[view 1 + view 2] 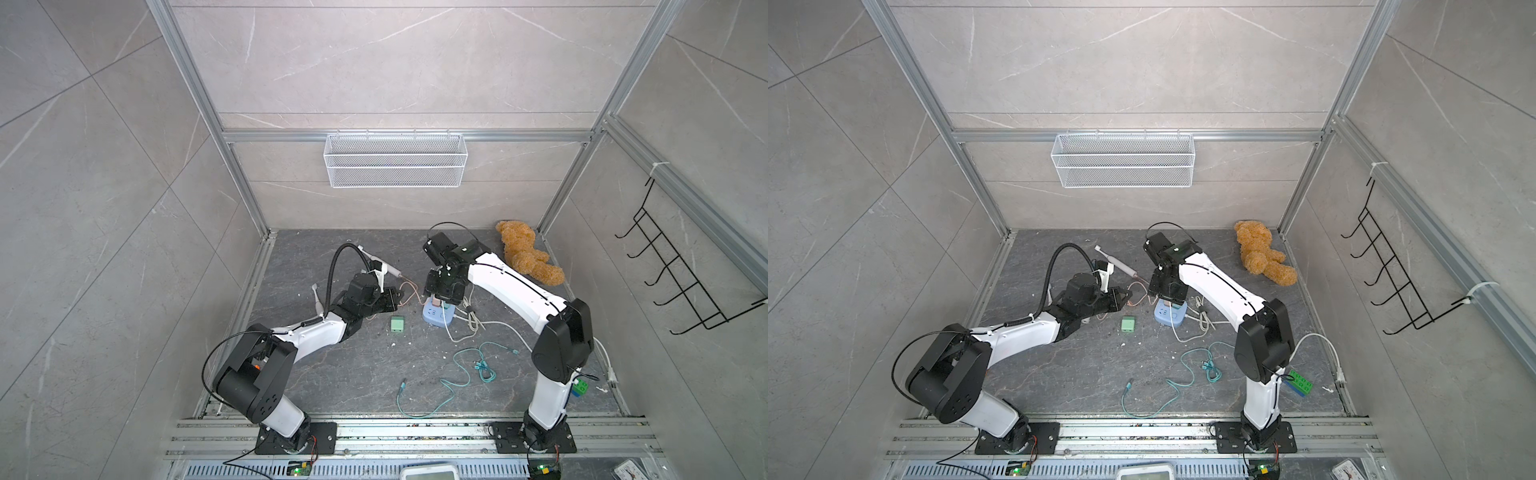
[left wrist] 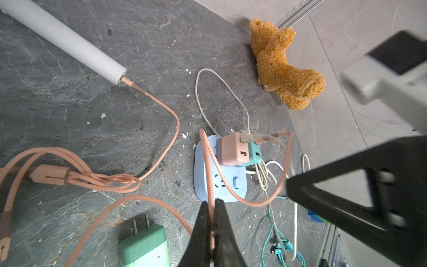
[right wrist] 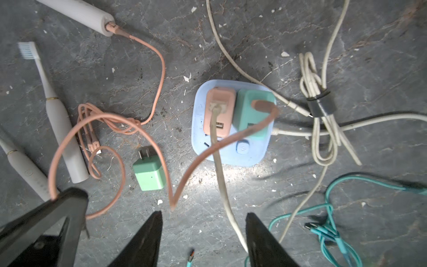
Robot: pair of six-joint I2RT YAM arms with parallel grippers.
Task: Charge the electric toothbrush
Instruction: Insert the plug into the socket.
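The white electric toothbrush (image 2: 67, 39) lies on the dark floor, and a pink cable (image 2: 171, 129) is plugged into its base. The cable's other plug (image 3: 261, 105) sits on top of the teal adapter (image 3: 251, 115), which stands beside a pink adapter (image 3: 219, 111) on the blue power strip (image 3: 251, 152). My left gripper (image 2: 210, 203) is shut on the pink cable just left of the strip (image 1: 436, 316). My right gripper (image 3: 203, 216) hovers open above the strip with nothing between its fingers.
A loose green adapter (image 3: 149, 175) lies near the strip. Two more toothbrushes (image 3: 57, 113) (image 3: 25, 166) lie to the left. A bundled white cable (image 3: 318, 104) and teal cables (image 3: 328, 222) lie to the right. A teddy bear (image 1: 528, 257) sits in the back corner. A wire basket (image 1: 395, 166) hangs on the wall.
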